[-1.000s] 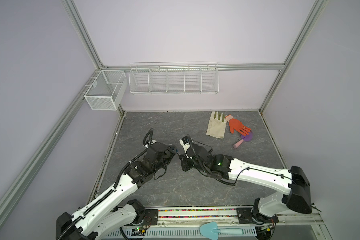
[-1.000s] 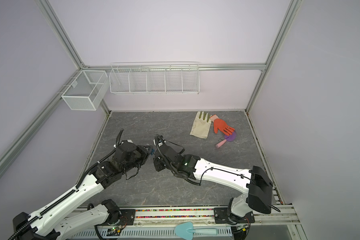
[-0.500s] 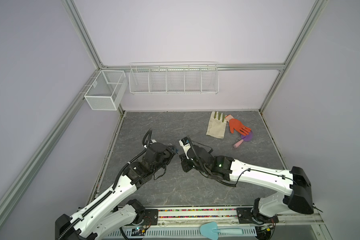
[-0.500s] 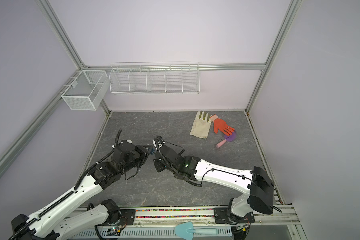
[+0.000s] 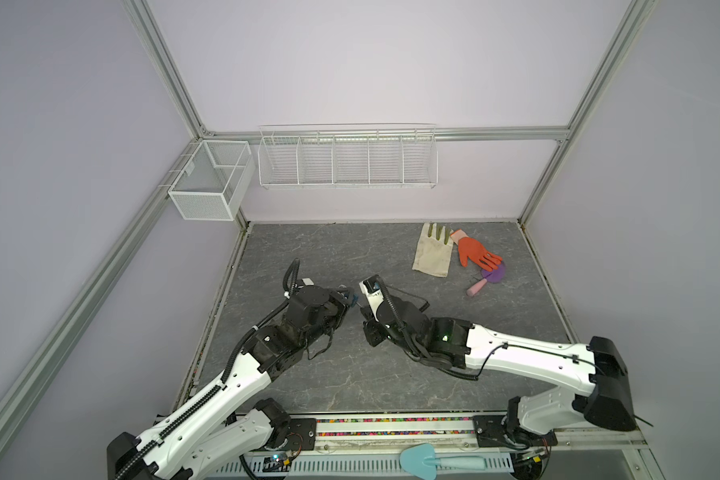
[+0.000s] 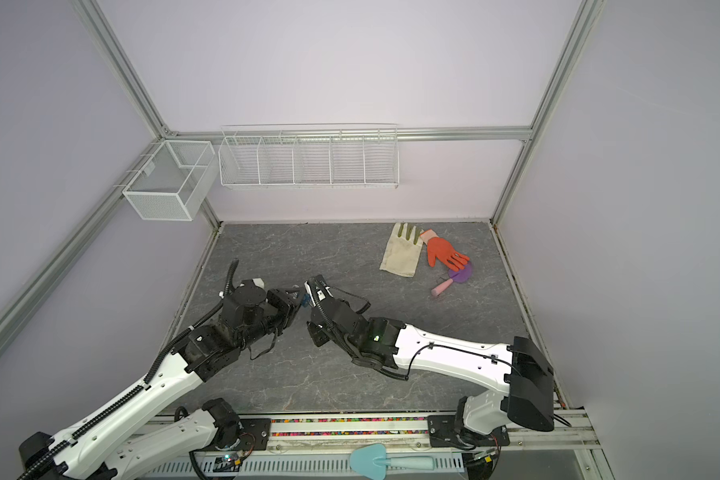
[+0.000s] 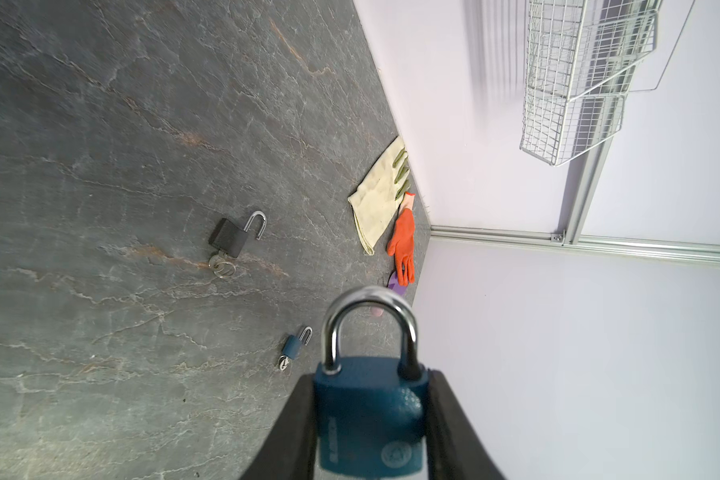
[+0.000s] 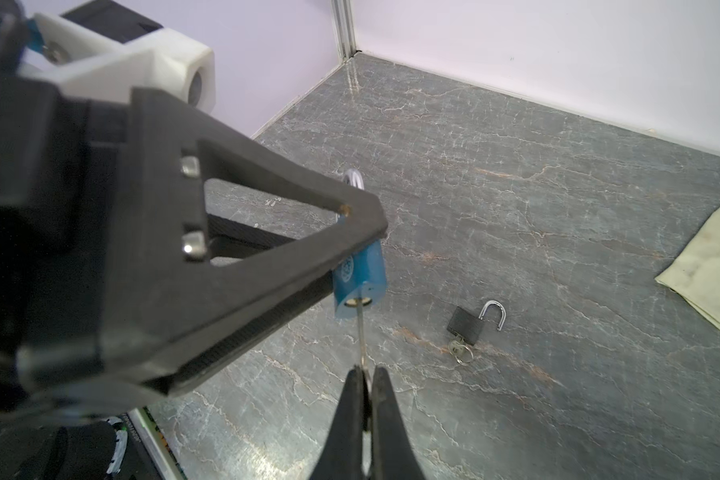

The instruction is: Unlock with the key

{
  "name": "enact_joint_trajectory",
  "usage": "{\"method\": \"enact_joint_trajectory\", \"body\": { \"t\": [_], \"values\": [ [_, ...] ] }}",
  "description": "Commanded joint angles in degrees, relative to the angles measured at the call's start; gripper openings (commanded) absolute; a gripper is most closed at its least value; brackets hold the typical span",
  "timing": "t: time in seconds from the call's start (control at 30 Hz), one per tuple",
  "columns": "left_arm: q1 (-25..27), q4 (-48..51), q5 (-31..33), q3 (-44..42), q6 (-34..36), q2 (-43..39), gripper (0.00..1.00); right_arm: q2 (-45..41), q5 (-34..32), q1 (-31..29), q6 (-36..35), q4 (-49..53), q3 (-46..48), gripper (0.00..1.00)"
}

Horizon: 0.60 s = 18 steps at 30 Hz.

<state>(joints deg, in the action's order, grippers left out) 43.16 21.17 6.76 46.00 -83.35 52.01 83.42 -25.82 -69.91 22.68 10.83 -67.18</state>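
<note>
A blue padlock [image 7: 368,419] with its silver shackle closed is held off the floor, and my left gripper [image 7: 371,376] is shut on its body from both sides. In the right wrist view the padlock's [image 8: 360,282] keyhole end faces my right gripper [image 8: 366,372], which is shut on a thin silver key [image 8: 361,336]. The key's tip meets the keyhole and most of the blade shows outside. In both top views the two grippers meet nose to nose at mid-floor, with the padlock [image 5: 353,298] [image 6: 305,300] between them.
An open black padlock [image 7: 231,237] [image 8: 466,324] and an open small blue padlock [image 7: 296,345] lie on the floor, each with a key in it. A cream glove [image 5: 432,255], an orange glove [image 5: 472,251] and a purple brush [image 5: 489,276] lie at the back right. Wire baskets [image 5: 346,158] hang on the back wall.
</note>
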Motion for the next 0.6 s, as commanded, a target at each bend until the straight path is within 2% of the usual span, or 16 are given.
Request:
{"method": "enact_joint_trajectory", "body": {
  "t": [0.0,0.13,0.33,0.57],
  "values": [
    [0.8,-2.6,-3.7,0.2,-1.4,0.6,0.05,1.5,2.7,-0.4,0.0,-7.6,-0.2,0.06],
    [0.8,-2.9,-4.0,0.6,0.2,0.2,0.05,3.8,9.0,0.3,1.2,-7.7,-2.1,0.07],
    [0.9,-1.9,-5.4,0.5,3.2,0.0,0.05,0.5,17.2,4.6,7.3,-12.1,0.5,0.07],
    [0.9,0.6,-5.1,0.6,6.5,-0.6,0.05,-2.2,16.7,4.9,3.1,-11.1,0.5,0.07]
  ]
}}
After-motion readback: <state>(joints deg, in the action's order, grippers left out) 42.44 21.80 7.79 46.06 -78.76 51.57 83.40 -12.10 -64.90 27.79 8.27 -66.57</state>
